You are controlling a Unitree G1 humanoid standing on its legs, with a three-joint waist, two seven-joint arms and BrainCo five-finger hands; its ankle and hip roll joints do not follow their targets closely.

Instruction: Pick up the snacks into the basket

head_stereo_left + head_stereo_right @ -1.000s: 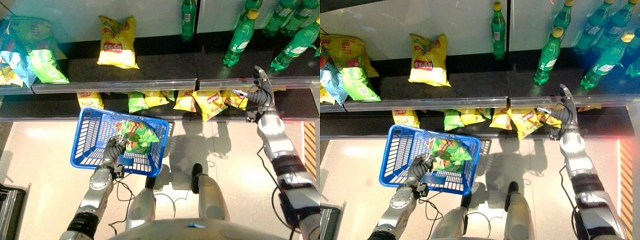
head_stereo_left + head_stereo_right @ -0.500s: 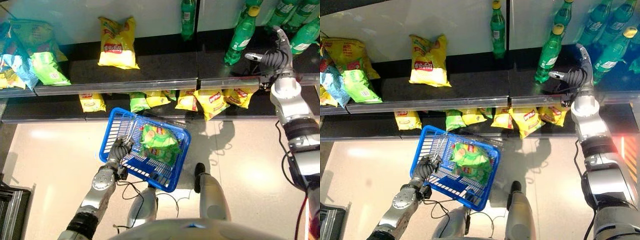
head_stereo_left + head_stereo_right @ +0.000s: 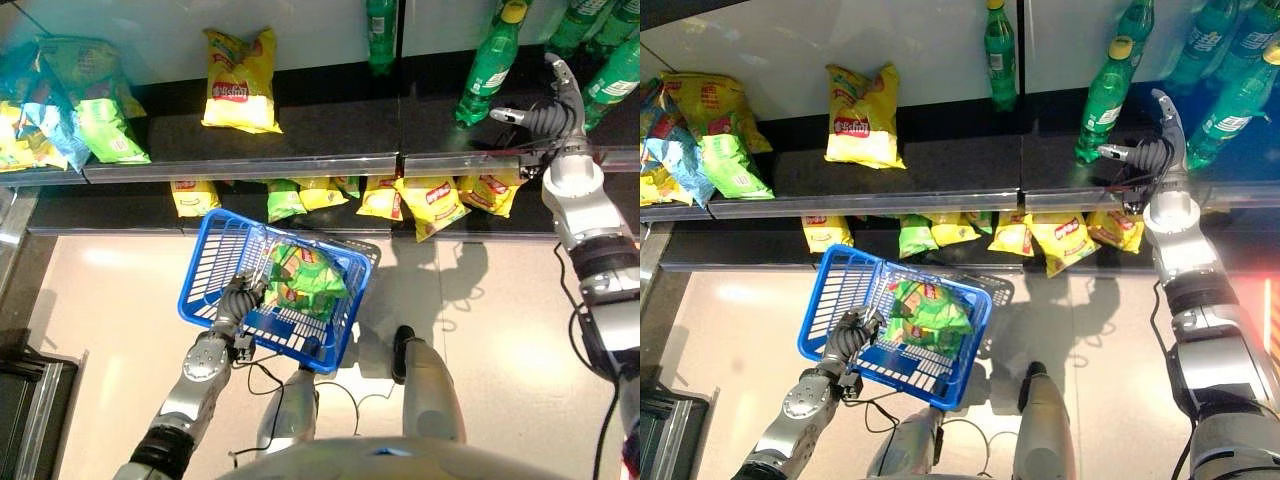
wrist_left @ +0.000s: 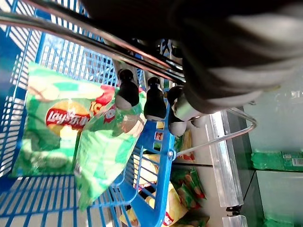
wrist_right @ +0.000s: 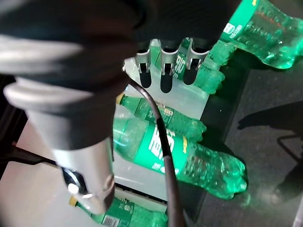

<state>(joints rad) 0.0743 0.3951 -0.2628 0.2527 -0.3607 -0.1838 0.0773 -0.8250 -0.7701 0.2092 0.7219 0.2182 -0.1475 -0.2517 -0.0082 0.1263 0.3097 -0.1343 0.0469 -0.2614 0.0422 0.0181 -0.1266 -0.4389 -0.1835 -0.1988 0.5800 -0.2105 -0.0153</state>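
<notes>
Green snack bags (image 3: 303,278) lie in the blue wire basket (image 3: 215,262). Left hand (image 3: 238,297) grips its metal handle (image 4: 94,40). Right hand (image 3: 548,108), fingers straight, hovers in front of green plastic bottles (image 5: 189,156)

Silver-grey arms; robot hand (image 3: 1161,150) silver fingers, dark tips.

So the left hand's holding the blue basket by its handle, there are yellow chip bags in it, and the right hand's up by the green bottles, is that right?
Not quite: the chip bags in the blue basket are green, not yellow, as the left eye view and left wrist view show. The rest holds: the left hand grips the basket's handle, and the right hand is up by the green bottles.
</notes>
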